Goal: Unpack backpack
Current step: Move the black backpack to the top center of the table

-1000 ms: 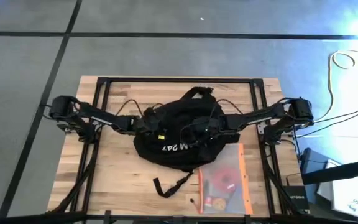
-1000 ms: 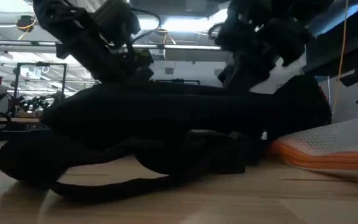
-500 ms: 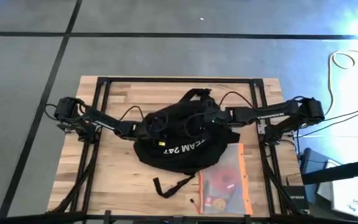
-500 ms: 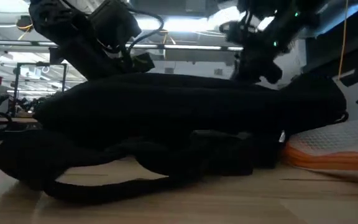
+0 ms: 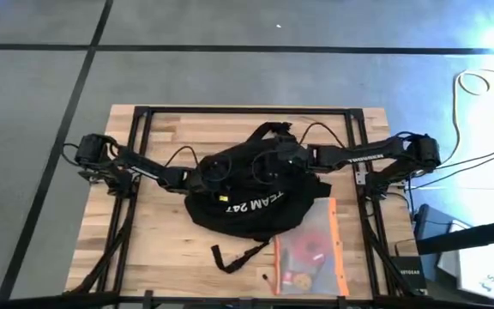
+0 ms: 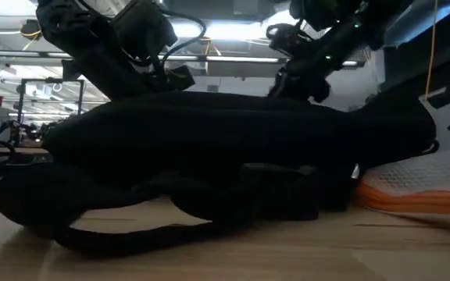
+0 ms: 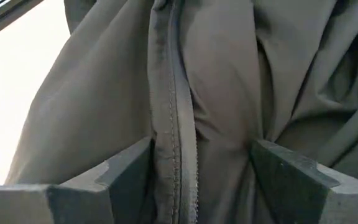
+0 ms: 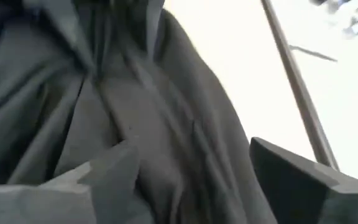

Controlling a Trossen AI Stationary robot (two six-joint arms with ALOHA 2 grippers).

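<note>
The backpack lies mid-table, its zipper closed. A clear pouch at its 5 o'clock holds small items. The left gripper and right gripper both hang spread over its fabric.

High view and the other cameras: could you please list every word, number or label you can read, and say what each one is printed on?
"TEAM 247", white letters on the black backpack, seen upside down in the high view.
White lettering along the right arm's forearm link: too small to read.
Label on the dark box at the table's right edge: too blurred to read.
Contents of the clear orange-edged pouch: no readable print.
Low view and both wrist views: no text.
</note>
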